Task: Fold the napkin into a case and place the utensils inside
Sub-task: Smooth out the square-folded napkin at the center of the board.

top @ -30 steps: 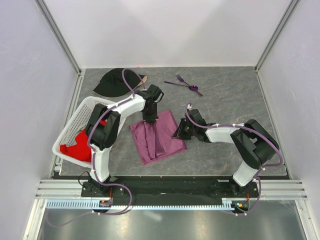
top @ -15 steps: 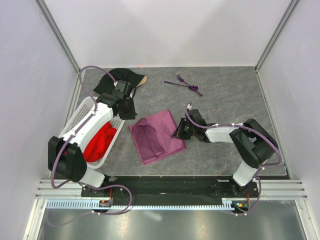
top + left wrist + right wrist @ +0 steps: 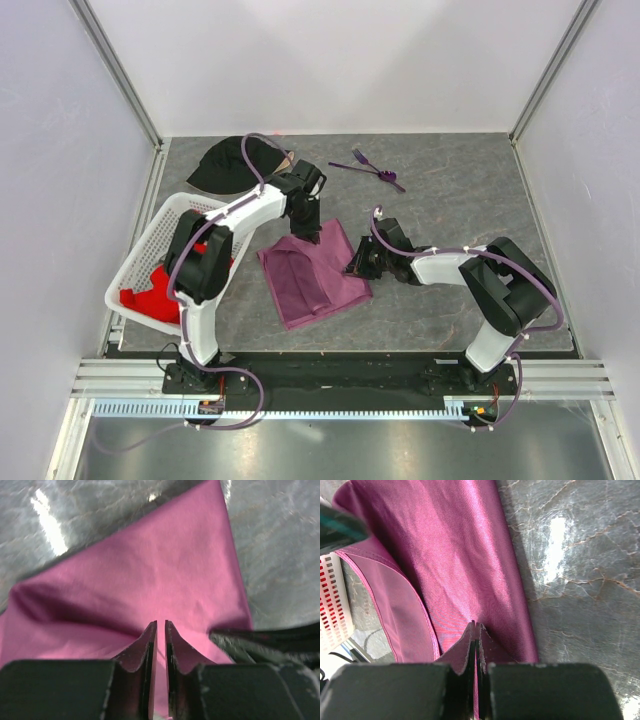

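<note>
Grey table (image 3: 450, 205); right pincer (image 3: 476, 629) clamps napkin (image 3: 455, 555) edge.

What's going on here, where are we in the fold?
Two arms are working a plum-purple satin cloth napkin, which lies partly folded on the grey table. The right tool is shut on the napkin's right edge. The left tool sits at its far edge, jaws barely parted, with no clear grip. The thin purple plastic utensils lie at the back of the table, not yet inside.

Two utensils (image 3: 375, 170) can be counted from above.
</note>
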Tool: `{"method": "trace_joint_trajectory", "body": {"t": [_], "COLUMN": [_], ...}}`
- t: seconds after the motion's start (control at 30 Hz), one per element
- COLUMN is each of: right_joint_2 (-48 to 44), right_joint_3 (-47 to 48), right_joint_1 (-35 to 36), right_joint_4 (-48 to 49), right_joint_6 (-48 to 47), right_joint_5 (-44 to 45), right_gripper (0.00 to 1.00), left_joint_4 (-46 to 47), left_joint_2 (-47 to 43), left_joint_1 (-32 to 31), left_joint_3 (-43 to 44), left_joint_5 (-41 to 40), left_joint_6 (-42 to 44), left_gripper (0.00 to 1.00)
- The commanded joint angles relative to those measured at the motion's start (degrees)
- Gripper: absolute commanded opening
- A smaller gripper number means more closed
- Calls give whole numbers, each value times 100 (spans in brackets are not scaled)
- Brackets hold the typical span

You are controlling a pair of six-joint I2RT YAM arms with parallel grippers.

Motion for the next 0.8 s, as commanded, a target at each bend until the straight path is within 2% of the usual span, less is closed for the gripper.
{"method": "trace_joint_trajectory", "body": {"t": [0.0,0.23,0.47,0.53,0.6,0.63,0.67,0.77], "right_joint_2": [92,189,198,198,171,180,171,215], "right_joint_3": [23,49,14,5,-3,5,14,40], "right_joint_1": [-13,-5,-13,-5,-5,-13,-13,-5], "right_joint_4": [-248,-230,-230,-230,-239,-239,-239,-195], "right_joint_6": [-181,-111,-85,-85,-85,-67,-76,-67], "right_joint_5": [82,100,100,91,91,74,73,21], "right_gripper": [0,0,0,0,0,0,0,0], "left_joint_4": [36,-192,-1000,-1106,-1141,-1089,-1028,-790], "left_joint_2": [370,72,-349,-1013,-1604,-2294,-2553,-2986], "left_joint_1": [53,62,298,491,983,1167,1543,1723], "left_joint_3": [232,-146,-541,-962,-1461,-1648,-1823,-2124], "left_joint_5": [20,-120,-304,-427,-402,-436,-428,-130], "left_joint_6": [170,354,925,970,935,874,838,838], "left_gripper": [17,16,13,13,13,13,15,17]}}
